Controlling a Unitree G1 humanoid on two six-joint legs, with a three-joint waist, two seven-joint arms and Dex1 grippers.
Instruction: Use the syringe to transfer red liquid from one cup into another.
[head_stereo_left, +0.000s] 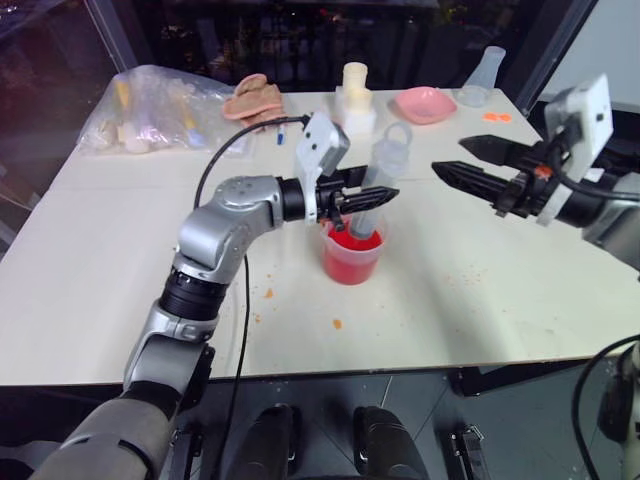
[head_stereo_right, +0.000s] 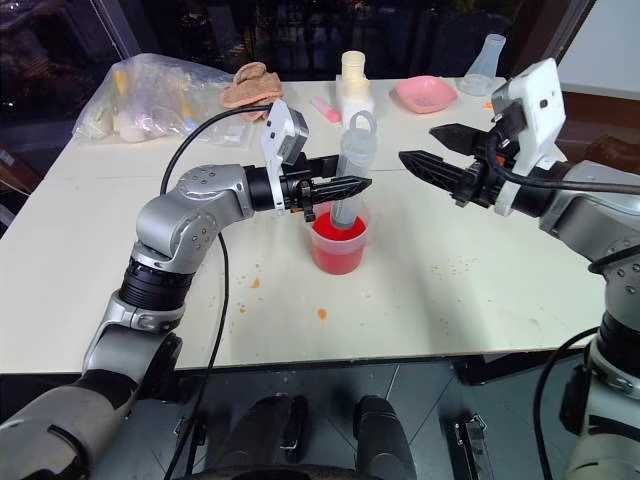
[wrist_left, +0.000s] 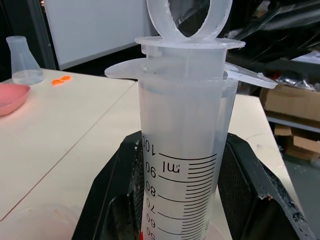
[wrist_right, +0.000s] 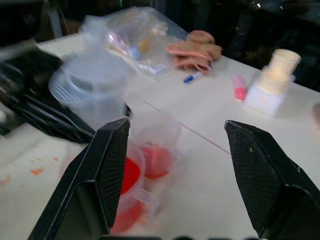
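The left gripper (head_stereo_right: 345, 186) is clamped tight around the barrel of the syringe (head_stereo_right: 352, 165), holding it nearly upright with its lower end down inside the beaker (head_stereo_right: 338, 250) of red liquid (head_stereo_right: 335, 232), near the middle of the table (head_stereo_right: 480, 300). The plunger's ring top stands just above the barrel flange, so the plunger looks pushed in and no liquid seems drawn yet. The right gripper (head_stereo_right: 425, 148) hovers in the air to the right of the syringe top, fingers spread wide and holding nothing, well apart from the plunger ring.

In the right wrist view a smaller cup (wrist_right: 155, 150) sits just beside the beaker, and it seems to hold some red already, though blur makes that uncertain.

The main risk is the pull on the plunger: if the right gripper catches the ring off-centre, the syringe may twist in the left grip, lever against the beaker rim and tip it, spilling red over the table. The light plastic beaker has little to hold it down. A crooked approach could also knock the barrel sideways into the neighbouring cup. Orange specks already dot the tabletop, so drips while carrying across are likely too
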